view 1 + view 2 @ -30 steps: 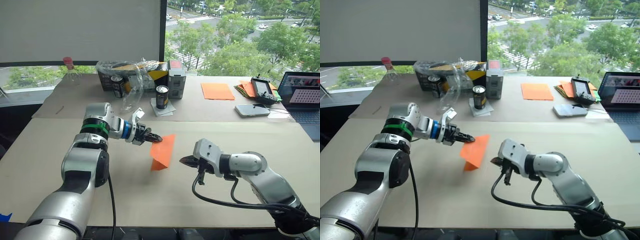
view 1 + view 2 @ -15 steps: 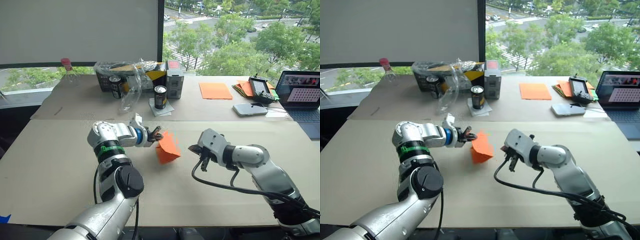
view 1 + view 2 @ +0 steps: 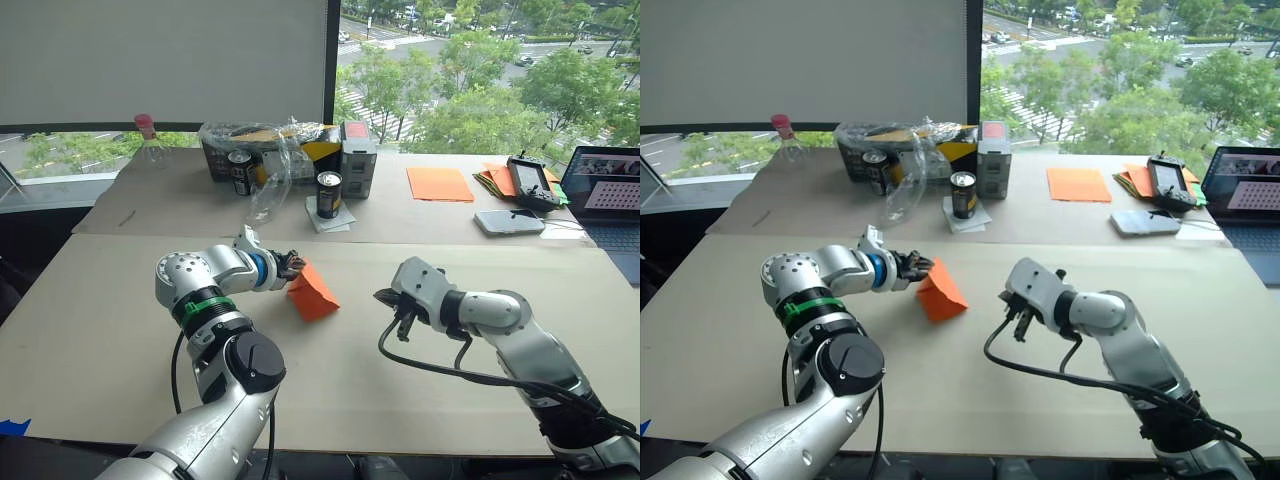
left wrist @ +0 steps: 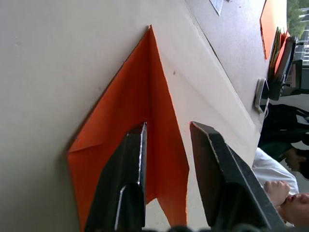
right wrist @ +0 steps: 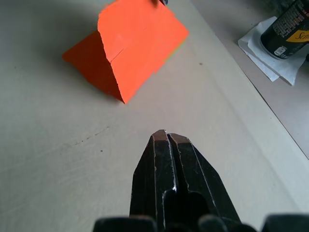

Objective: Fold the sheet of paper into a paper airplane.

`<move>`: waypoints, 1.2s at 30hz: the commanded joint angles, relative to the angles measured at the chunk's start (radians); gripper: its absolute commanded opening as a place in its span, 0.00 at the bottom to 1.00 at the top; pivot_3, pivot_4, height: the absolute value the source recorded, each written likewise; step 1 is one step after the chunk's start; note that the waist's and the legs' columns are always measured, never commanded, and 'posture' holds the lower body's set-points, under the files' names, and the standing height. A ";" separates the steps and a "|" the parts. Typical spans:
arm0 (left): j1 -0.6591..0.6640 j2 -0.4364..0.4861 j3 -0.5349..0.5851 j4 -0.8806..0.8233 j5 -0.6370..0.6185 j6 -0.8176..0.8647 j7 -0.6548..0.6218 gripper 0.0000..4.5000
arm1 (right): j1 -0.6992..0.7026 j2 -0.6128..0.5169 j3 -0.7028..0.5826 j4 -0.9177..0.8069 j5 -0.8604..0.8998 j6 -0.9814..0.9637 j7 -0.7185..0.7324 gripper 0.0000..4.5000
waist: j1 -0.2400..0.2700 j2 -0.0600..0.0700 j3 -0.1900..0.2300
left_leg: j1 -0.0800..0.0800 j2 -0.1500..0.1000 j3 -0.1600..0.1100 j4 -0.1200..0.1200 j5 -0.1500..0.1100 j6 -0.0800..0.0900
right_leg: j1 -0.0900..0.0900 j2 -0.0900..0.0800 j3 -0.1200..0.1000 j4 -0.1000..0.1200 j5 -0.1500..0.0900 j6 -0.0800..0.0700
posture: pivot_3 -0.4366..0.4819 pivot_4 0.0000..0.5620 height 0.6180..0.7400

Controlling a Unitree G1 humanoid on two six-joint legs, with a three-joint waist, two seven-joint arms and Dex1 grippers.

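Note:
The sheet of paper [image 3: 312, 295] is bright orange and folded into a tent-like wedge with layered flaps. It rests on the tan table [image 3: 120, 340] just left of centre. My left gripper [image 3: 292, 264] is at the wedge's upper left edge. In the left wrist view its two black fingers [image 4: 130, 174] stand apart, with a flap of the paper [image 4: 125, 111] between them. My right gripper [image 3: 383, 297] hovers over the table a short way right of the paper. In the right wrist view it [image 5: 166, 137] is shut and empty, pointing at the wedge [image 5: 130, 43].
At the back stand a black can [image 3: 327, 193] on a napkin, a second can [image 3: 238, 171], a plastic-wrapped box [image 3: 265, 150] and a bottle [image 3: 148, 140]. Back right lie a smooth orange sheet [image 3: 438, 184], a paper pile [image 3: 495, 178], a controller [image 3: 530, 182], a phone [image 3: 508, 221] and a laptop [image 3: 610, 195].
The paper hung upright from my shut left gripper; it has since come down onto the table and the left fingers have opened. The right gripper stays shut to the paper's right.

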 commanded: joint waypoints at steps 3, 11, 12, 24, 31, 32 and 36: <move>0.116 0.014 -0.060 -0.044 -0.198 0.002 0.061 0.80 | -0.031 0.032 0.004 -0.004 0.009 -0.005 -0.004 0.00 | -0.005 0.000 0.000 | 0.001 0.000 0.000 0.000 0.000 0.000 | 0.001 0.000 0.000 0.001 0.000 0.000 | 0.48 0.27 0.92; 0.358 0.501 -0.522 -0.243 -0.546 0.002 -0.273 1.00 | -0.090 0.101 0.032 0.050 0.043 0.008 0.024 0.00 | -0.035 0.000 0.000 | 0.003 0.002 -0.001 -0.002 0.002 -0.004 | -0.001 0.002 0.000 0.004 0.000 -0.001 | 0.48 0.27 0.92; 0.408 0.568 -0.584 -0.303 -0.550 -0.002 -0.351 1.00 | -0.100 0.116 0.036 0.057 0.047 0.013 0.026 0.00 | -0.041 0.000 0.000 | 0.003 0.002 0.000 -0.003 0.003 -0.005 | -0.001 0.002 0.001 0.004 0.000 -0.001 | 0.48 0.27 0.92; 0.940 1.072 -0.896 -0.571 -0.310 -0.669 -1.145 1.00 | -0.187 0.334 0.033 0.056 0.142 0.203 -0.049 0.88 | -0.023 0.001 0.000 | 0.003 0.003 0.001 -0.006 0.003 -0.006 | -0.001 0.002 -0.001 0.000 0.000 -0.005 | 0.48 0.27 0.92; 1.010 1.089 -0.954 -0.599 -0.245 -0.730 -1.191 1.00 | -0.225 0.419 0.121 0.218 0.039 0.165 -0.185 0.99 | -0.023 0.001 0.000 | 0.003 0.003 0.000 -0.006 0.003 -0.005 | -0.001 0.002 -0.001 0.001 0.000 -0.005 | 0.48 0.27 0.92; 1.017 1.089 -0.963 -0.601 -0.237 -0.732 -1.190 1.00 | -0.235 0.430 0.126 0.251 0.022 0.152 -0.208 0.99 | -0.023 0.001 0.000 | 0.003 0.003 0.000 -0.006 0.003 -0.005 | -0.001 0.002 -0.001 0.001 0.000 -0.005 | 0.48 0.27 0.92; 1.011 1.062 -0.929 -0.592 -0.288 -0.679 -1.181 1.00 | -0.261 0.479 0.099 0.299 0.020 0.142 -0.258 0.94 | -0.024 0.001 0.000 | 0.002 0.004 0.000 -0.006 0.003 -0.005 | -0.003 0.003 -0.001 0.001 0.000 -0.005 | 0.48 0.27 0.92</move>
